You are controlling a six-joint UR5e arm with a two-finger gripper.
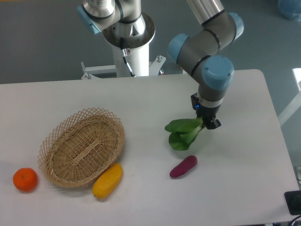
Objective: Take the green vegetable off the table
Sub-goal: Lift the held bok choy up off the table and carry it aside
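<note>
- My claw (207,120) is down at the stalk end of the bok choy (182,133) and looks closed on the stalk, though that end is partly hidden.
- Its floppy dark leaves run down and left from my claw, on or just above the white bench (141,99).
- The smooth purple eggplant (183,166) lies just below the leaves.
- I think a sideways carry comes next.

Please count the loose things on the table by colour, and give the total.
Green: 1, the green vegetable at the gripper
Purple: 1, the eggplant
Yellow: 1, the mango
Orange: 1, the orange fruit
Tan: 1, the wicker basket
Total: 5
</note>
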